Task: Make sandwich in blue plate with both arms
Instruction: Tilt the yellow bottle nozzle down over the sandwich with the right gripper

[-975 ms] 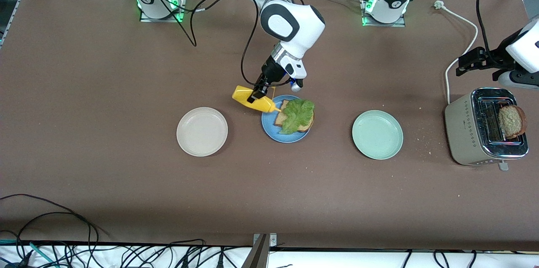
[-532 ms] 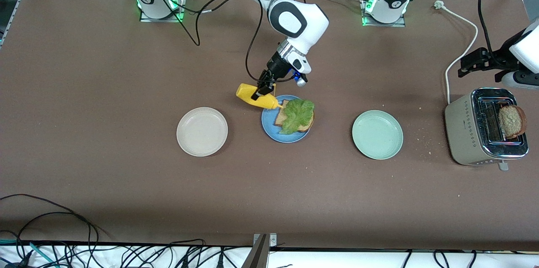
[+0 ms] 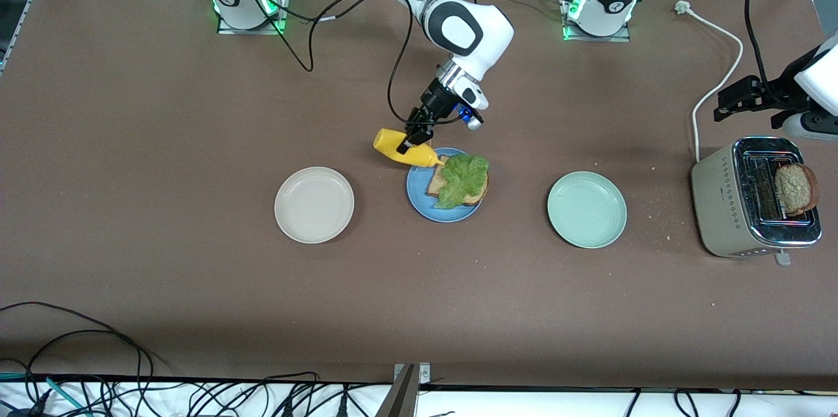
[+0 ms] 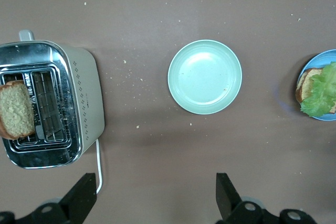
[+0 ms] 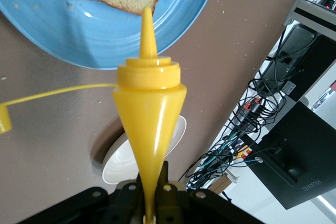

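The right arm's black two-finger gripper (image 3: 412, 140) is clamped on a yellow plastic squeeze bottle (image 3: 399, 148), tilted with its nozzle over the rim of the round glossy blue plate (image 3: 419, 199) in the middle of the table. On that plate sits a slice of brown toasted bread (image 3: 458, 191) with a ruffled green lettuce leaf (image 3: 463, 178) on top. The left arm's black gripper (image 4: 155, 198) waits with fingers spread wide and empty, over the table beside the silver toaster (image 3: 753, 207) with a bread slice (image 3: 795, 188) sticking up.
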You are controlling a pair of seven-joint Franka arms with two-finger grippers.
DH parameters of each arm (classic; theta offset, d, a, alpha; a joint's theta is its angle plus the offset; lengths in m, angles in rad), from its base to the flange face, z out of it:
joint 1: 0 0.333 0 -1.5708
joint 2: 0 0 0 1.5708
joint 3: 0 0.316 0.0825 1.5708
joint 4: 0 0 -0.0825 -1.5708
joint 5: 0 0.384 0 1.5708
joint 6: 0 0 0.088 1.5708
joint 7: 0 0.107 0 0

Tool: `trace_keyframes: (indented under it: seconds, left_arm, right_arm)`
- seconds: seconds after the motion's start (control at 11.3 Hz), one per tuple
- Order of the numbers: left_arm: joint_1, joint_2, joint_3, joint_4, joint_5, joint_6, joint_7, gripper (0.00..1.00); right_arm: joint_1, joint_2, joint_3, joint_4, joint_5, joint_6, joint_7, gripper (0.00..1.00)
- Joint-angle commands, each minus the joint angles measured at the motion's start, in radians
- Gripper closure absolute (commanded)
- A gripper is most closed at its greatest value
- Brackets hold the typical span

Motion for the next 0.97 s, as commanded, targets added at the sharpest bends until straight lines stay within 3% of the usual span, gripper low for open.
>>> trace_keyframes:
  seconds: [0.0, 0.27, 0.44, 0.62, 0.89]
  left_arm:
    - [0.063, 0.019, -0.001, 0.03, 0.037, -0.011, 0.12, 0.0]
    - [0.171, 0.086, 0.014, 0.078, 0.068, 0.006, 0.192, 0.0]
    - [0.223, 0.167, 0.014, 0.136, 0.071, 0.03, 0.202, 0.0]
    - [0.28, 0.238, 0.014, 0.149, 0.062, 0.126, 0.337, 0.0]
    - [0.372, 0.35, 0.014, 0.149, -0.036, 0.205, 0.4, 0.0]
  right_arm:
    - [0.009, 0.004, -0.006, 0.015, -0.024, -0.01, -0.009, 1.0]
    - [-0.027, -0.014, -0.006, 0.085, 0.022, -0.014, -0.015, 1.0]
    - [-0.122, -0.077, -0.003, 0.136, 0.207, -0.005, -0.032, 1.0]
    - [-0.227, -0.17, -0.003, 0.135, 0.394, 0.038, -0.08, 1.0]
    - [-0.443, -0.305, -0.004, 0.089, 0.681, 0.113, -0.307, 1.0]
